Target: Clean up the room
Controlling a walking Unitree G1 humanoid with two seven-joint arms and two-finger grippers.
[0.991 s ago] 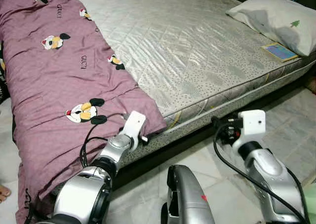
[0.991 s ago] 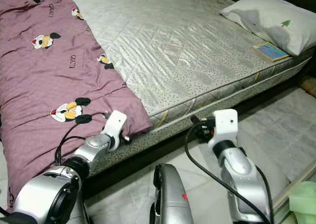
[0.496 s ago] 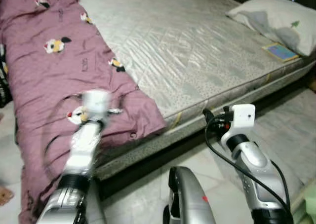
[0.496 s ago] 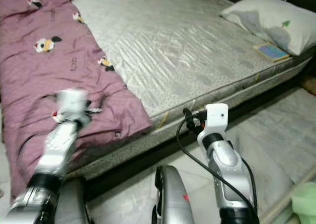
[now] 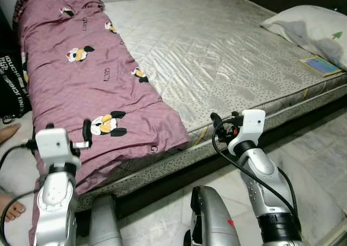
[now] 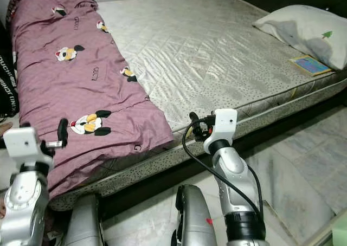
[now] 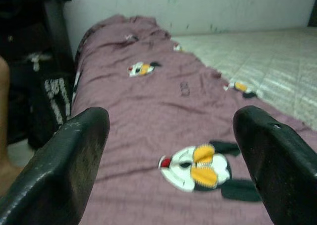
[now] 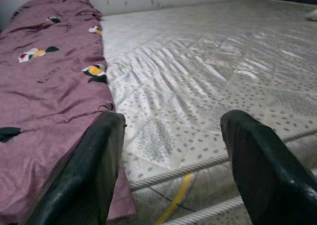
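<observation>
Blanket (image 5: 92, 89) is lying on the left part of the mattress (image 5: 227, 56), purple w/ cartoon mice on it. Its long way is running from the wall end down to the near edge, and its near end is hanging over that edge, down the bed's side. The rest of the mattress is showing bare and silver. Pillow (image 5: 312, 32) is sitting at the near right corner, w/ a small book (image 5: 321, 65) just beside it.

Blanket is lying straight ahead of my left gripper (image 7: 173, 150), so my left arm is the nearer one. I'm holding that arm up and bent, w/ the wrist at the near left of the bed and the fingers (image 7: 59, 165) pointing along the blanket toward the wall. They're spread wide apart & gripping nothing.

My right gripper (image 8: 171, 160) is hovering by the near edge of the mattress, just right of the blanket's near corner. It's spread wide too, w/ nothing in it, and pointing across the bare part.

I think the blanket is the thing to tidy. I can't tell if it's meant to be spread out or folded. A person's bare foot (image 5: 10, 132) is showing on the floor by the bed's left side.
</observation>
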